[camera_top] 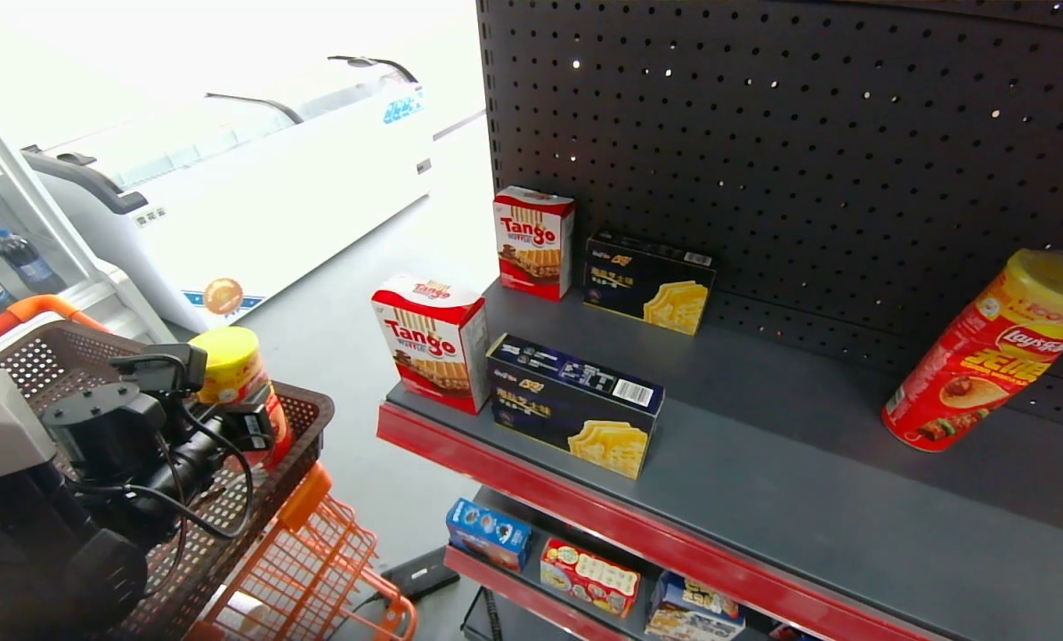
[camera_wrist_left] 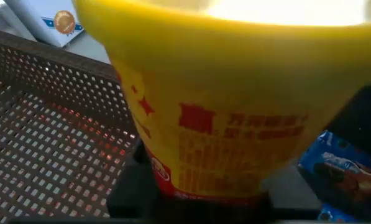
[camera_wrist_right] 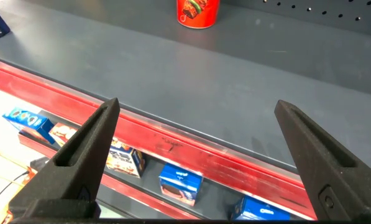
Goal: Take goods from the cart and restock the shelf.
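A red chips canister with a yellow lid (camera_top: 233, 378) stands upright over the brown cart basket (camera_top: 313, 405), and my left gripper (camera_top: 251, 425) is shut around its lower body. The same canister (camera_wrist_left: 235, 124) looms very close in the left wrist view. A second, matching canister (camera_top: 994, 352) stands tilted on the grey shelf (camera_top: 807, 463) at the right, against the pegboard. My right gripper (camera_wrist_right: 197, 109) hangs open and holds nothing, above the shelf's red front edge (camera_wrist_right: 191, 146), with that second canister (camera_wrist_right: 197, 12) farther back.
Two red-and-white wafer boxes (camera_top: 431, 343) (camera_top: 533, 240) and two dark blue biscuit boxes (camera_top: 574, 405) (camera_top: 649, 282) stand on the shelf's left part. Lower shelves hold small blue and colourful boxes (camera_top: 589, 577). The orange cart frame (camera_top: 318, 552) is below the basket. A white freezer (camera_top: 255, 196) stands behind.
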